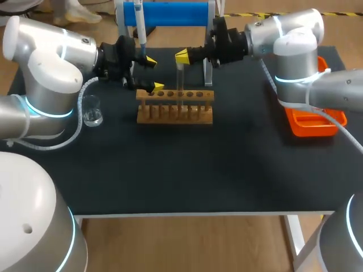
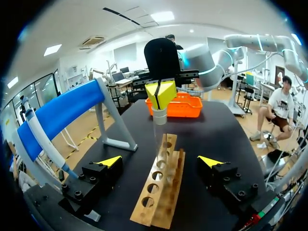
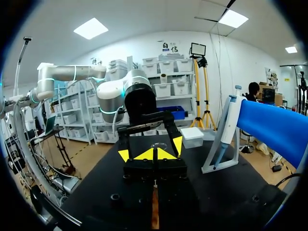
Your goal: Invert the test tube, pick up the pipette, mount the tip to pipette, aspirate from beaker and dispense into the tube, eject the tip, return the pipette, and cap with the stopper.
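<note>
A clear test tube (image 1: 180, 82) stands upright in the wooden rack (image 1: 174, 107), its lower end down in a hole. My right gripper (image 1: 182, 56) is shut on the tube's top, coming in from the right. In the left wrist view the tube (image 2: 160, 132) stands in the rack, its top held by that gripper (image 2: 161, 92). My left gripper (image 1: 153, 73) is open at the rack's left end, with the rack below its fingers (image 2: 160, 161), touching nothing. The pipette (image 1: 139, 25) hangs on the blue stand (image 1: 170, 12) behind. A glass beaker (image 1: 92, 111) sits at the left.
An orange tray (image 1: 311, 123) lies at the table's right side, under my right arm. The blue stand's metal legs (image 1: 207, 71) stand just behind the rack. The black mat in front of the rack is bare.
</note>
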